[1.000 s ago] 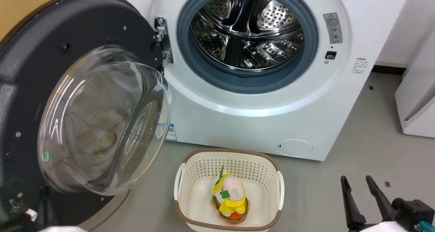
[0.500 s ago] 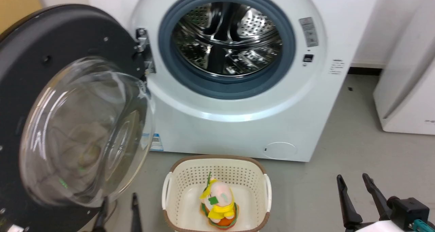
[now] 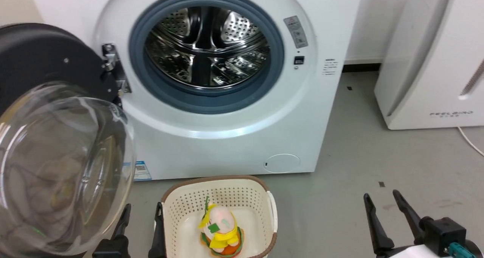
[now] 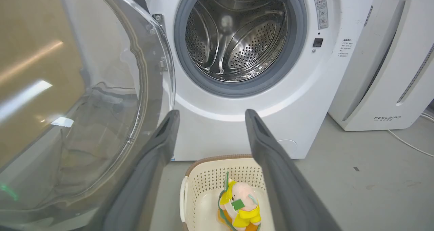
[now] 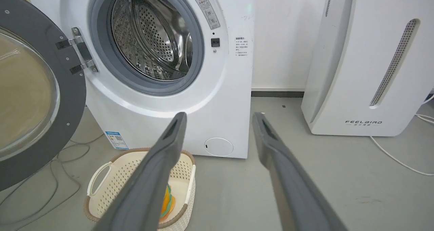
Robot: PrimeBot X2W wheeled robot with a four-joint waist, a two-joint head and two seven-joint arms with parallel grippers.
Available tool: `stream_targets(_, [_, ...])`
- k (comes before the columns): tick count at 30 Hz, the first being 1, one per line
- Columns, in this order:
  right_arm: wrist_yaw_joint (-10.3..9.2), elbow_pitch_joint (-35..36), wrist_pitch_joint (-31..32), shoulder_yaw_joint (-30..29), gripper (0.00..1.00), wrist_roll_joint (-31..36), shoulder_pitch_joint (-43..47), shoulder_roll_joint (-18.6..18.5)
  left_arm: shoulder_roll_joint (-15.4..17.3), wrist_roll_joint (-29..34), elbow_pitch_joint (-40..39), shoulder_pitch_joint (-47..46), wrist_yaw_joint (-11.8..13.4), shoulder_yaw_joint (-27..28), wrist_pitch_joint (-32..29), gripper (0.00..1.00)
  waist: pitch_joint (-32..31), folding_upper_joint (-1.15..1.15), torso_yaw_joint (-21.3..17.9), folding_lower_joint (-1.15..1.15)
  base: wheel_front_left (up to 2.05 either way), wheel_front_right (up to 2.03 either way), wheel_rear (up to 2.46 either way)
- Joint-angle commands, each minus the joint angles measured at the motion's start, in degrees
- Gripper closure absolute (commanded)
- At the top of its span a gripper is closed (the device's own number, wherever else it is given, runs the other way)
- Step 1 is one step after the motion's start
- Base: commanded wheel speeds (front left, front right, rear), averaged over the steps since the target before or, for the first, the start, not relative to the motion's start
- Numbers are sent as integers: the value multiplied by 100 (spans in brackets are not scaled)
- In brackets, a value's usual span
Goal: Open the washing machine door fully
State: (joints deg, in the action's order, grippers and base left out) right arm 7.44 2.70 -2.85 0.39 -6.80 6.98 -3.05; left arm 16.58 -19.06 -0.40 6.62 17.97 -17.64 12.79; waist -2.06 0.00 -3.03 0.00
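Judging the washing machine door (image 3: pixel 56 61) near full swing, you had left gripper (image 3: pixel 143 205) and right gripper (image 3: pixel 381 194) spread, empty; next called for closing both grippers.

I take the white FEELBIRD appliance (image 5: pixel 359 71) as my mark: it stands on the grey floor (image 5: pixel 234 190), a white wall (image 5: pixel 281 38) with dark skirting (image 5: pixel 277 94) just to its left, a white cable (image 5: pixel 395 159) lying on the floor by its right corner.
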Motion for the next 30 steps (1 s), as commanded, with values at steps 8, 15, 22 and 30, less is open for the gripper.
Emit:
stream_targets(8, [0, 18, 24, 44, 100, -8, 65, 0, 30, -36, 93, -3, 0, 21, -10, 100, 50, 0, -90, 0, 0, 0, 0])
stream_targets(15, [0, 3, 38, 39, 100, 28, 26, 1, -43, 64, 90, -37, -93, 108, -76, 100, 58, 0, -70, 0, 0, 0, 0])
stream_targets(22, [0, -11, 50, 35, 100, 61, -11, 2, -110, 157, 87, -68, -179, 191, -136, 100, 65, 0, -51, 0, 0, 0, 0])
stream_targets(30, [1, -29, 67, 29, 100, 105, -60, 3, -199, 281, 84, -111, -294, 303, -217, 100, 75, 0, -26, 0, 0, 0, 0])
